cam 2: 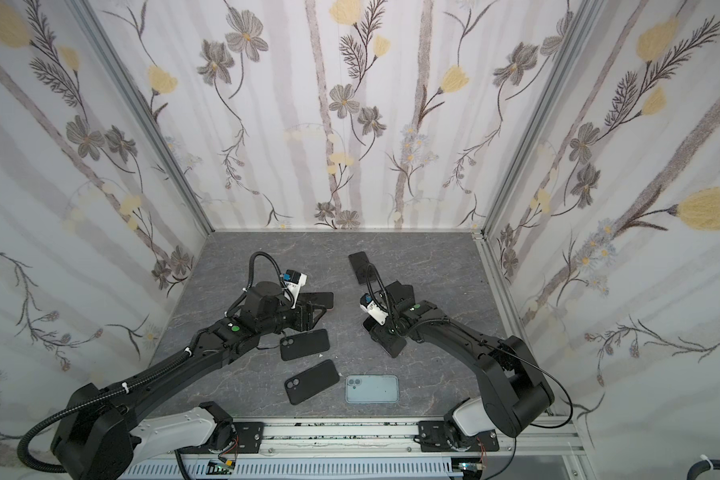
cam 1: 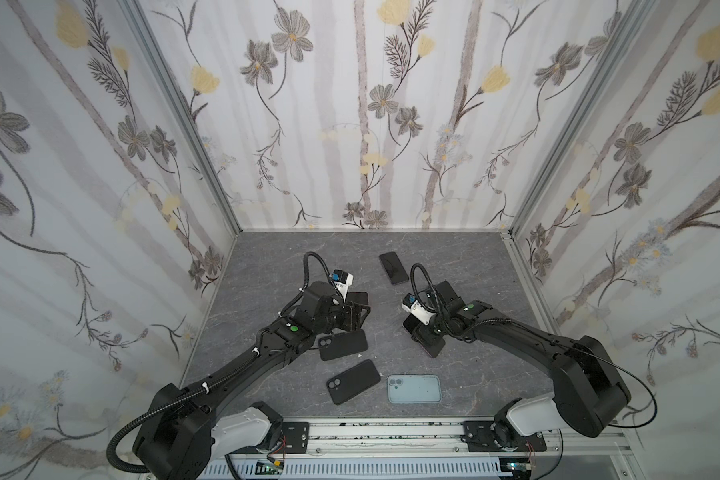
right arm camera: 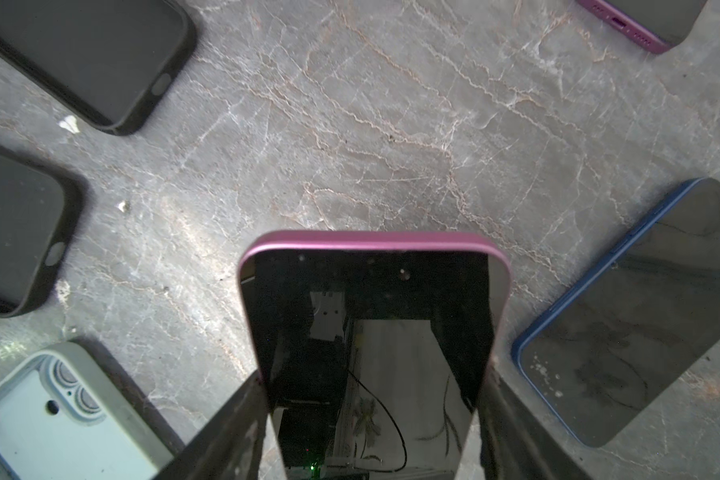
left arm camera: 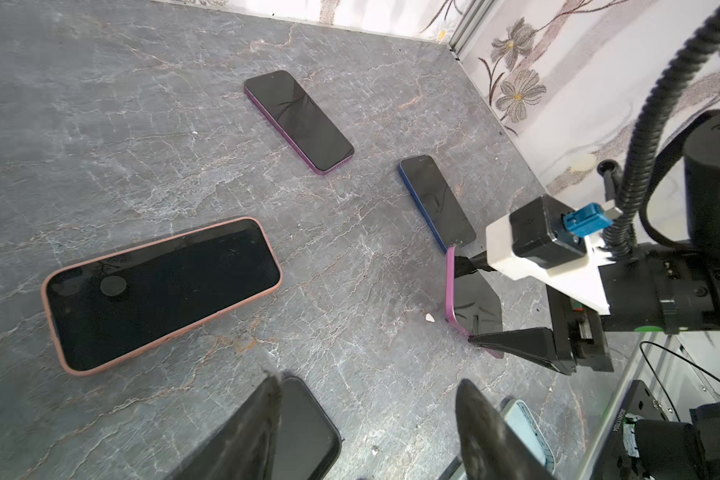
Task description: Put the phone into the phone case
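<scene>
Four phones (cam 1: 393, 268) and three empty cases (cam 1: 353, 381) are on the gray table (cam 1: 454, 257). The right gripper (right arm camera: 373, 376) squeezes the long sides of a purple phone (right arm camera: 371, 299), tipped up beside a blue phone (left arm camera: 435, 203). The left gripper (left arm camera: 370, 380) is open, holding nothing, above a black case (cam 1: 343, 345). The light blue case (cam 1: 414, 388) lies near the front edge. The table between the grippers is bare.

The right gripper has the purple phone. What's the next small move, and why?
Probably carry the purple phone, clamped in the right gripper, over to the black case, because that case looks empty and lies by the open left gripper, which could steady it.
</scene>
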`<state>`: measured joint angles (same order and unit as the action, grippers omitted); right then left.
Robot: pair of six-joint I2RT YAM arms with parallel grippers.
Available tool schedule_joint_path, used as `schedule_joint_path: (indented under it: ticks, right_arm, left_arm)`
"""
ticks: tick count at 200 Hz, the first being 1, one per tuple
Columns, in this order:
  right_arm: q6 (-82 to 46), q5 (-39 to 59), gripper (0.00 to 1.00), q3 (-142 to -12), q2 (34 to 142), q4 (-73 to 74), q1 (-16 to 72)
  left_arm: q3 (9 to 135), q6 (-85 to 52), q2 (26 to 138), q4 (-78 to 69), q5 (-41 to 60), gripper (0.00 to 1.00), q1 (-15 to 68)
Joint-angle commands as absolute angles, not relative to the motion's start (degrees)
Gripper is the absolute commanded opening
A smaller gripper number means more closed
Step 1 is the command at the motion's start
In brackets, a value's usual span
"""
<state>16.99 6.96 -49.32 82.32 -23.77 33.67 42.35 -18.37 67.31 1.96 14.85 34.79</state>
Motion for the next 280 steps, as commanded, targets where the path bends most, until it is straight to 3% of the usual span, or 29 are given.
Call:
schedule_joint_path:
  ticks: [1, 126, 192, 237, 280]
  right_arm:
    - [16.6, 7.9, 0.38, -48.9, 80.3, -20.9, 33.9]
    - [17.3, 6.3, 0.35, -53.9, 72.0, -19.4, 40.8]
    - [17.8, 5.6, 0.36, -55.9, 70.6, -16.9, 44.7]
    - [17.8, 4.0, 0.35, -56.7, 71.6, -16.4, 46.6]
    - [17.8, 2.9, 0.35, -56.7, 72.0, -15.7, 48.5]
  left_arm:
    - [43.5, -20.0, 67.9, 0.1, 17.6, 0.66, 34.7]
    - [52.5, -28.5, 74.0, 0.0, 33.1, 0.65, 35.2]
    - [51.5, -30.2, 74.0, -0.2, 37.6, 0.56, 35.6]
    - [50.5, -30.1, 74.3, 0.0, 38.5, 0.45, 35.8]
    - [49.4, -30.7, 74.6, 0.4, 37.0, 0.20, 35.8]
